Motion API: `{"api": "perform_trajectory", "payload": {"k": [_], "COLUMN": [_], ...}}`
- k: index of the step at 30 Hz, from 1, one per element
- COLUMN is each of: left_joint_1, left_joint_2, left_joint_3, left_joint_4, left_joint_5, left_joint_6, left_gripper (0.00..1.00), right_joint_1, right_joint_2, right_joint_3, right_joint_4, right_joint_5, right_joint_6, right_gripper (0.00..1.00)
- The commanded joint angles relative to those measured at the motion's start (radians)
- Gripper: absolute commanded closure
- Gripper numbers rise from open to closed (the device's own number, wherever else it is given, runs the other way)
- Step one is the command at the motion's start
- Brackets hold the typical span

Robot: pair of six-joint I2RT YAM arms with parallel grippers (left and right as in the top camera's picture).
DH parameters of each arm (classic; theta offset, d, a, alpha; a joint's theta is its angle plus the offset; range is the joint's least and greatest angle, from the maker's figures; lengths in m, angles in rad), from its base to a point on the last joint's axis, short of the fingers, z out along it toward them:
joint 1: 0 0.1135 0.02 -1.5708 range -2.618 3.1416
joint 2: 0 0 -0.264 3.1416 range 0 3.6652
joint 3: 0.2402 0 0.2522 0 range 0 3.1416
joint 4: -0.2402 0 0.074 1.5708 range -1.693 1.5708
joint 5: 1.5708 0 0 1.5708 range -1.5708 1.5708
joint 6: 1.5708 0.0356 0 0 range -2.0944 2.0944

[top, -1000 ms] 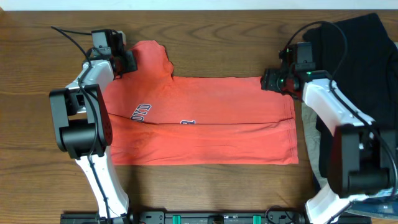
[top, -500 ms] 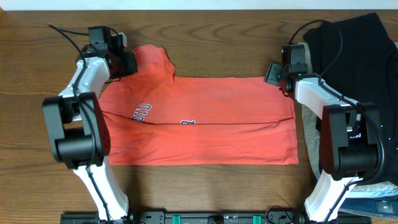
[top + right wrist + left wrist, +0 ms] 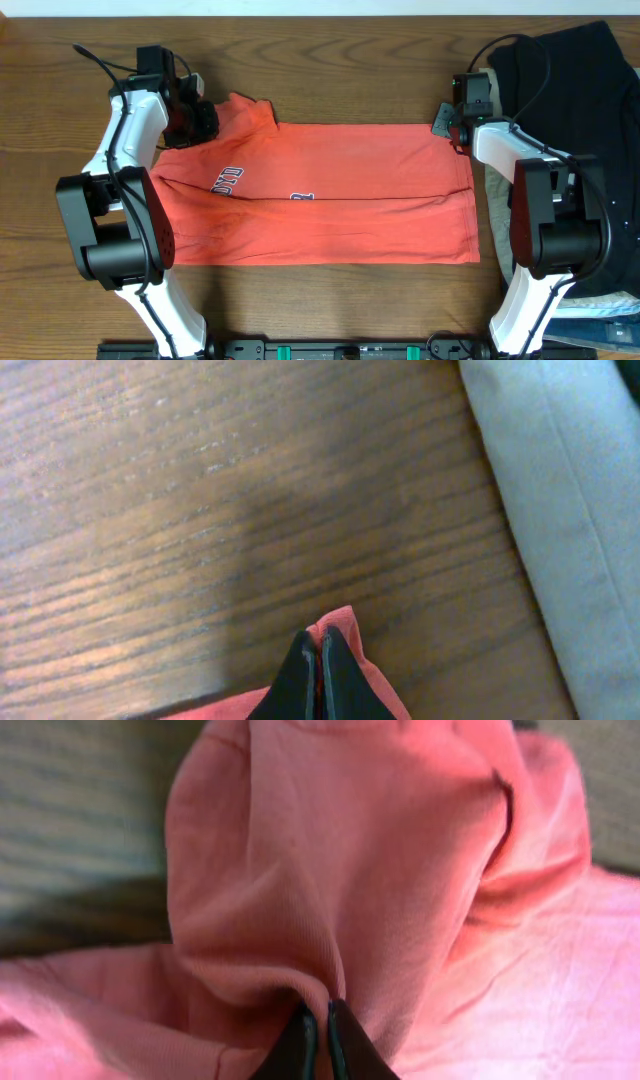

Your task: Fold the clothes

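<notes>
On the wooden table point(image 3: 350, 60), T-shirt point(image 3: 330, 190): orange-red, spread flat across the middle with its long side running 9 to 3 o'clock and a crease line along its length.
Left gripper point(image 3: 200, 118): at the shirt's 10 o'clock corner, fingers pinched together on a bunched hump of fabric.
Right gripper point(image 3: 447, 122): at the 2 o'clock corner, fingers closed on just the tip of the hem.
Step, as I judge it: fold the far edge over toward 6 o'clock.
Doing it well: raise both corners evenly, hold the edge taut between them, and lay it level with the near hem. The right grip looks thin and could slip.
Black garment point(image 3: 570, 70): heaped at 2 o'clock, apart from the shirt.
Hard to make out: the lettering point(image 3: 228, 180) is partly tucked under the crease. Grey cloth point(image 3: 560, 510) is cut off by the frame.
</notes>
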Motion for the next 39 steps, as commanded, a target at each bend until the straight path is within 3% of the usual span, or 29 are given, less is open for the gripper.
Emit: {"api": "perform_trajectory", "payload": {"k": [1,9,18,27,34,35,36,37,38,39], "left_joint_1": [0.028,0.141,0.19,0.19,0.19,0.19,0.19,0.19,0.19,0.19], "left_joint_2": [-0.026,-0.176,-0.247,-0.251,-0.251,-0.251,-0.251,-0.251,-0.25,-0.25], "left_joint_3": [0.004,0.004,0.003,-0.025,-0.067,-0.077,-0.087,-0.095,-0.101,-0.104], "left_joint_4": [-0.033,-0.152,-0.449,-0.638,-0.715,-0.716,-0.715,-0.712,-0.709,-0.706], "left_joint_5": [0.001,0.002,0.0,-0.143,-0.278,-0.293,-0.296,-0.295,-0.295,-0.296], "left_joint_6": [-0.023,-0.046,-0.053,-0.057,-0.145,-0.158,-0.158,-0.158,-0.158,-0.158], "left_gripper": [0.94,0.94,0.94,0.94,0.94,0.94,0.92,0.83,0.68,0.46], "right_joint_1": [0.0,-0.004,-0.004,-0.005,-0.005,-0.005,-0.005,-0.005,-0.005,-0.005], "right_joint_2": [0.003,-0.22,-0.36,-0.359,-0.359,-0.359,-0.359,-0.359,-0.359,-0.359], "right_joint_3": [-0.014,0.04,0.04,0.006,0.004,0.004,0.004,0.004,0.004,0.004], "right_joint_4": [-0.089,-0.455,-0.841,-0.982,-1.059,-1.073,-1.083,-1.092,-1.098,-1.102], "right_joint_5": [-0.04,-0.071,-0.07,-0.058,-0.059,-0.059,-0.059,-0.059,-0.059,-0.059], "right_joint_6": [0.012,0.012,0.013,0.012,0.008,0.008,0.008,0.007,-0.001,-0.019], "right_gripper": [0.99,0.99,0.99,0.99,0.99,0.94,0.76,0.6,0.51,0.46]}}
